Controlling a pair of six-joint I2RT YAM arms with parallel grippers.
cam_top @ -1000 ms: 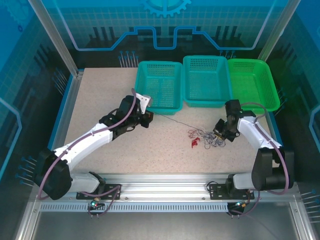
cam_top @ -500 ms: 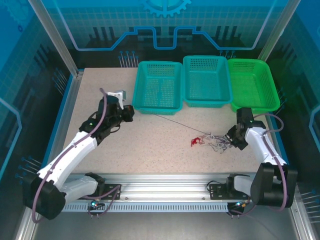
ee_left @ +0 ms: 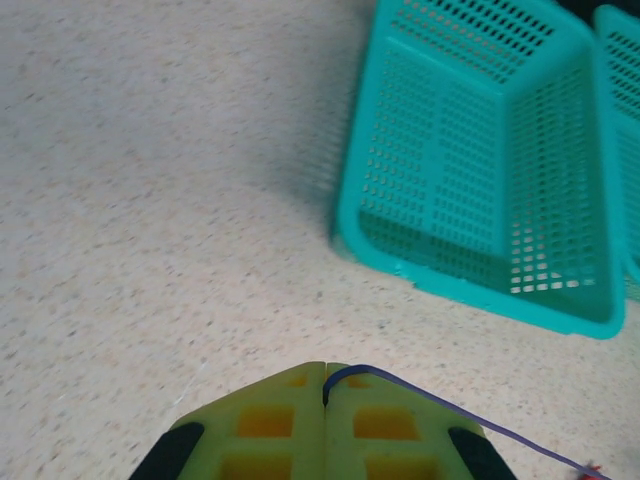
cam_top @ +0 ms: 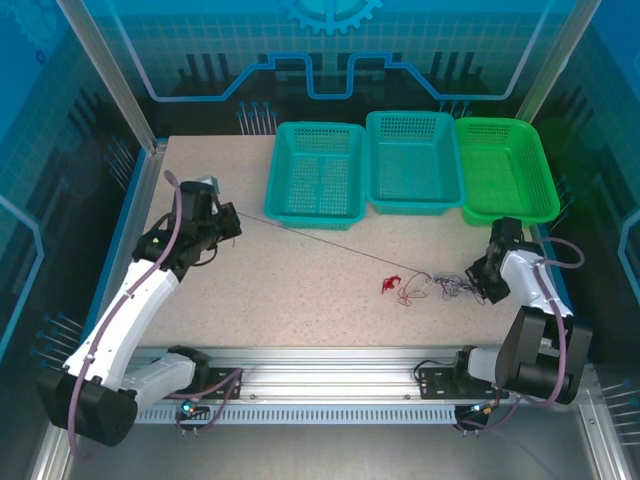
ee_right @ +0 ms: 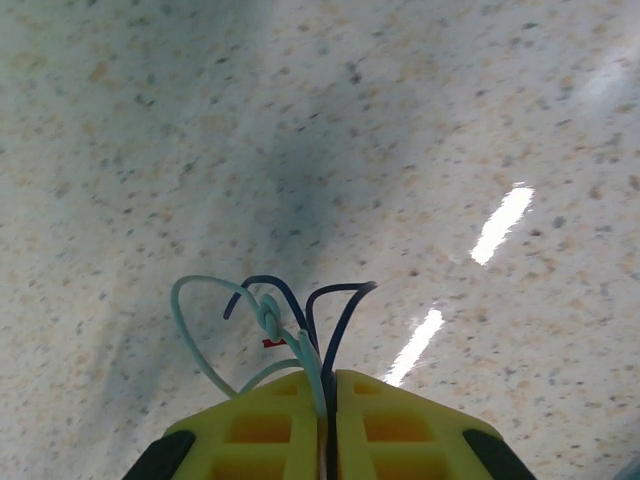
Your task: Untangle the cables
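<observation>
The cables (cam_top: 425,289) lie as a small tangle of dark, whitish and red wires at the table's right of centre, with a red connector (cam_top: 388,285) at its left. One dark wire (cam_top: 310,234) runs taut from the tangle up-left to my left gripper (cam_top: 230,216). That left gripper (ee_left: 325,372) is shut on this dark wire (ee_left: 440,405). My right gripper (cam_top: 478,277) sits at the tangle's right end. In the right wrist view the right gripper (ee_right: 328,378) is slightly open around whitish and dark wire loops (ee_right: 270,315), which stick out past the yellow fingertips (ee_right: 270,415).
Three baskets stand along the back: two teal baskets (cam_top: 318,170) (cam_top: 412,160) and a green basket (cam_top: 506,165). The left teal basket (ee_left: 480,160) is just right of the left gripper. Bare speckled tabletop (cam_top: 280,290) spreads between the arms.
The left gripper has moved left and back, away from the teal basket, pulling the dark wire out long. The right gripper has drawn the tangle to the right, stretching it.
</observation>
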